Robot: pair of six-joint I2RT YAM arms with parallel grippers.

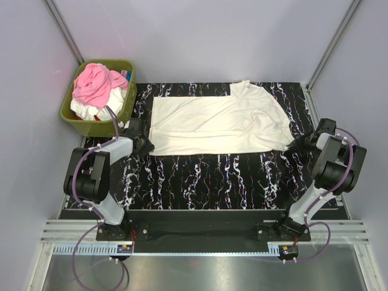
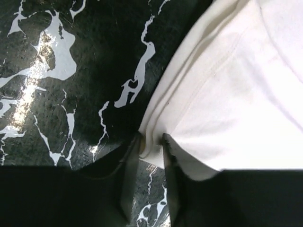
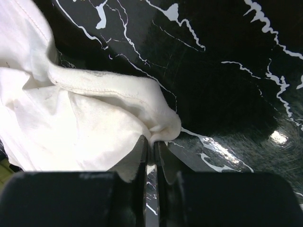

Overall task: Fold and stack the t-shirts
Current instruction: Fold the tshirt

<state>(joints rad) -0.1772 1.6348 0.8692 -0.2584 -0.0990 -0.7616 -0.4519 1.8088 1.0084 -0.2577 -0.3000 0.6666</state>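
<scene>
The cream t-shirt (image 1: 218, 124) lies spread flat between the two grippers, its long hem edge running from one to the other across the black table (image 1: 206, 182), whose glossy top is veined with white like marble. The left gripper (image 1: 142, 144) sits at the shirt's near left corner, with the whole cloth stretching away to its right; its wrist view shows the two dark fingers (image 2: 128, 170) closing onto the stitched, doubled hem, the rim of the fabric puckered between their tips and bare table to their left. The right gripper (image 1: 298, 145) sits at the opposite end, with the shirt to its left; its fingers (image 3: 141, 156) stand almost together, clamped on a bunched nub of soft cotton at the edge of the garment, from which a seamed border runs away up and to the left. The cloth is matte, lightly creased and thin, with one short sleeve jutting out on the far side, nearer the right gripper. Only the overhead view shows the olive-green basket (image 1: 91, 126) beyond the left gripper, off the table's far left corner, heaped with a crumpled pink shirt (image 1: 94, 85) over a white shirt (image 1: 91, 110). Only the wrist views show the hem stitching and the pinched folds.
</scene>
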